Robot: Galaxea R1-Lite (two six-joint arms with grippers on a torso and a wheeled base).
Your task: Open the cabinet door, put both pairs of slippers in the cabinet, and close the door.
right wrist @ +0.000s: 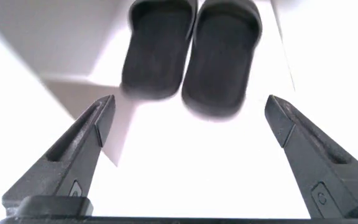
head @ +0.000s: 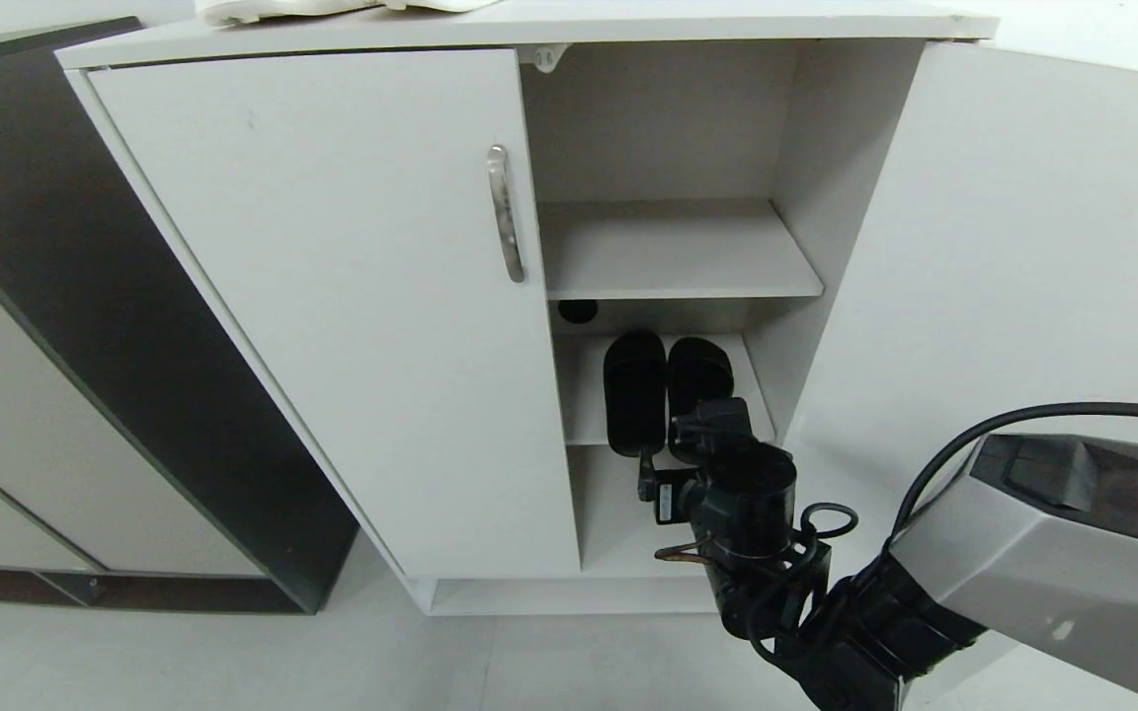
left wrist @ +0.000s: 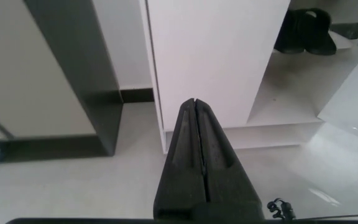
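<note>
Slippers (head: 666, 390) lie side by side on the cabinet's middle shelf (head: 579, 405).

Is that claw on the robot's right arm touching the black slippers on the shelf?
Apart. In the right wrist view the right gripper is open, and bare white shelf shows between each of its fingers and the black slippers.

A dark-framed panel unit (head: 85, 326) (light-grey faces, near-black edges) is stood on a pale, glossy floor (head: 233, 662). Behind it, a white wall (left wrist: 120, 43) is edged with dark skirting (left wrist: 135, 94).
</note>
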